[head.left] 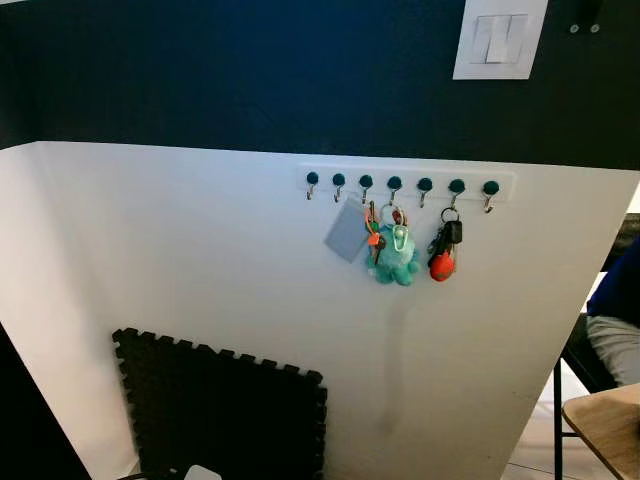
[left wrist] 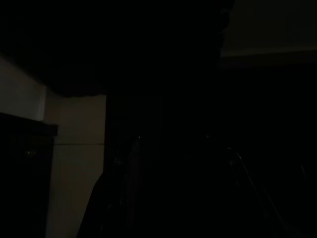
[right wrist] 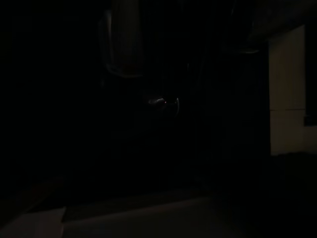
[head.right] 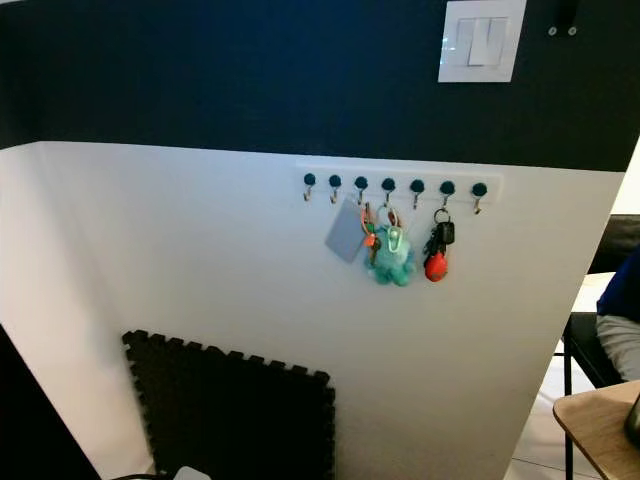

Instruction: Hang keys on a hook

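Note:
A white rack (head.left: pixel 405 183) with several dark-knobbed hooks is fixed to the white lower wall, straight ahead. A grey card (head.left: pixel 347 231) hangs near the third hook from the left. Beside it, a key bunch with a teal plush toy (head.left: pixel 394 255) and an orange tag hangs from the fourth hook. Further right, a black key fob with a red tag (head.left: pixel 443 255) hangs from the sixth hook. The two leftmost hooks, the fifth and the last one are bare. Both wrist views are very dark, as both arms hang idle in shade; I make out only faint pale wall.
A white light switch (head.left: pixel 500 40) sits on the dark upper wall. A black foam mat (head.left: pixel 225 410) leans against the wall below. At the right are a wooden table corner (head.left: pixel 605 425), a black chair frame and a seated person's leg (head.left: pixel 618 345).

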### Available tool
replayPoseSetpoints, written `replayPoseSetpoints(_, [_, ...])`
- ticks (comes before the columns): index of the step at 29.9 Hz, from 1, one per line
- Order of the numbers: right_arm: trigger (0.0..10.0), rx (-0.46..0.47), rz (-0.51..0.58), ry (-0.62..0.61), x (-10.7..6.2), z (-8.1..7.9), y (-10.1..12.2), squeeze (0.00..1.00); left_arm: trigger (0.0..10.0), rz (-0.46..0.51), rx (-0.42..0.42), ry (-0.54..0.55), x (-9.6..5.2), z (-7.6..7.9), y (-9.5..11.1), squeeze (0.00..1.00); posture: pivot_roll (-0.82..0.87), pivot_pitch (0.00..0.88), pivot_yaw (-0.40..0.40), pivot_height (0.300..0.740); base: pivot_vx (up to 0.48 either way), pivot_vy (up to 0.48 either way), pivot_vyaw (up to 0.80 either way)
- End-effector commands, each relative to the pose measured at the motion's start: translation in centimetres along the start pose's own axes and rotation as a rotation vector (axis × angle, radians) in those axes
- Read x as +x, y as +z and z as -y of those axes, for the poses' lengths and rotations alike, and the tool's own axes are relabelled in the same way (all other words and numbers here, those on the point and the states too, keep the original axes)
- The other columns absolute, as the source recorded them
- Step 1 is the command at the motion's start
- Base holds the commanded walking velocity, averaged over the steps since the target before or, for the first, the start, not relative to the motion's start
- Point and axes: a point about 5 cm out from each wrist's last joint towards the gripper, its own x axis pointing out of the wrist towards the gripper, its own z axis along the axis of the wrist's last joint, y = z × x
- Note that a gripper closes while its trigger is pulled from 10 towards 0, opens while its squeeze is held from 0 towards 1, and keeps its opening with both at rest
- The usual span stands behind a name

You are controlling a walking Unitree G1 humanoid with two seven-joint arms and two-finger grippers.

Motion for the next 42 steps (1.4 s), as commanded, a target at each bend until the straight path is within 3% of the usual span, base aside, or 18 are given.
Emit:
replayPoseSetpoints(1, [10.0,-0.014,0.002,0.019,0.15,-0.32,0.28,0.00,10.0,-0.003,-0.001,-0.004,0.10,0.32,0.01,0.00,0.06,0.003,0.010,0.740,0.000,0.000,0.00])
replayPoseSetpoints(11, [10.0,-0.031,0.007,0.027,0.33,-0.53,0.74,0.00,10.0,-0.001,0.005,-0.008,0.19,0.54,0.12,0.00,0.06,0.000,0.006,0.740,0.000,0.000,0.56])
replayPoseSetpoints(32, [10.0,-0.010,0.008,0.017,0.26,-0.57,0.40,0.00,10.0,-0.005,-0.001,0.005,0.06,0.09,-0.04,0.00,0.06,0.009,0.023,0.740,0.000,0.000,0.00])
replayPoseSetpoints(42, [10.0,-0.015,0.012,0.021,0.20,-0.50,0.37,0.00,10.0,-0.007,-0.005,0.010,0.02,0.07,-0.17,0.00,0.06,0.005,0.021,0.740,0.000,0.000,-0.43])
